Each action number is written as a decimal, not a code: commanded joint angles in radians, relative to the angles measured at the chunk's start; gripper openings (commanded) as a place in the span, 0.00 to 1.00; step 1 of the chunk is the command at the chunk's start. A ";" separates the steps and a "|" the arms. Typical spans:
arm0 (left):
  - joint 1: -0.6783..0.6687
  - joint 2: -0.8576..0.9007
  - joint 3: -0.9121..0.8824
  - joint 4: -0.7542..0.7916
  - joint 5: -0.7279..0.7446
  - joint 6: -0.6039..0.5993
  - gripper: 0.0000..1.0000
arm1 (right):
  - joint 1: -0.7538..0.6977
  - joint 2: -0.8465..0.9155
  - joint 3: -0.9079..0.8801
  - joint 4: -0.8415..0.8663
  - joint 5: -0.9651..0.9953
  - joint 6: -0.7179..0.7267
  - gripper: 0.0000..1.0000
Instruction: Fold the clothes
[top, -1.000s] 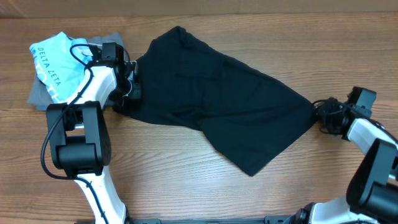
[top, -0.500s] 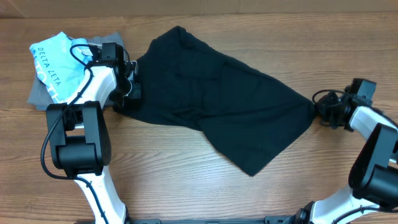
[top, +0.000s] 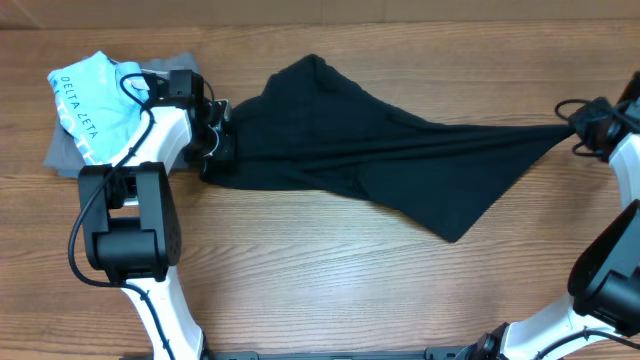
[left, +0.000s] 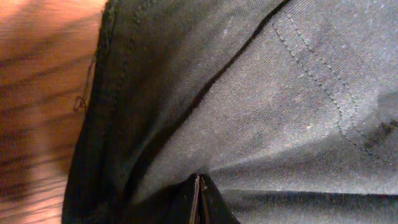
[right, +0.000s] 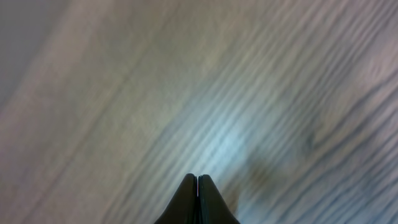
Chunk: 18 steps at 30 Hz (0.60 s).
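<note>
The black garment (top: 400, 150) lies stretched across the table, pulled taut into a point at the far right. My left gripper (top: 218, 150) is shut on its left edge; the left wrist view shows the closed fingertips (left: 198, 186) pinching the black cloth (left: 280, 112) beside a stitched seam. My right gripper (top: 578, 125) is at the far right, at the garment's stretched tip, and holds it. In the right wrist view its fingers (right: 197, 183) are shut, with only blurred wood behind them. No white neck label shows.
A light blue shirt with dark lettering (top: 85, 95) lies on grey folded garments (top: 62, 150) at the back left, just left of my left arm. The wooden table (top: 300, 270) shows bare wood in front of the garment.
My right gripper has moved right and farther back, dragging the garment's right corner with it. The cloth is now stretched long and narrow. The left gripper has shifted slightly right.
</note>
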<state>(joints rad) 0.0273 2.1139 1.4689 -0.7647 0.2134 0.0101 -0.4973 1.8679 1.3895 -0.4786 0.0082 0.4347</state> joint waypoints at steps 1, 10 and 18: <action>0.005 0.048 -0.011 -0.010 -0.029 0.020 0.07 | -0.041 -0.006 0.098 0.006 0.063 -0.024 0.04; 0.005 0.048 -0.011 -0.006 -0.002 0.021 0.14 | -0.042 -0.006 0.110 -0.198 -0.135 -0.019 0.84; 0.000 0.022 0.148 -0.073 0.125 0.068 0.12 | 0.069 -0.006 -0.005 -0.560 -0.265 -0.020 0.68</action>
<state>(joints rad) 0.0223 2.1311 1.5108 -0.8192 0.2527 0.0303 -0.4957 1.8675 1.4536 -1.0164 -0.2142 0.4171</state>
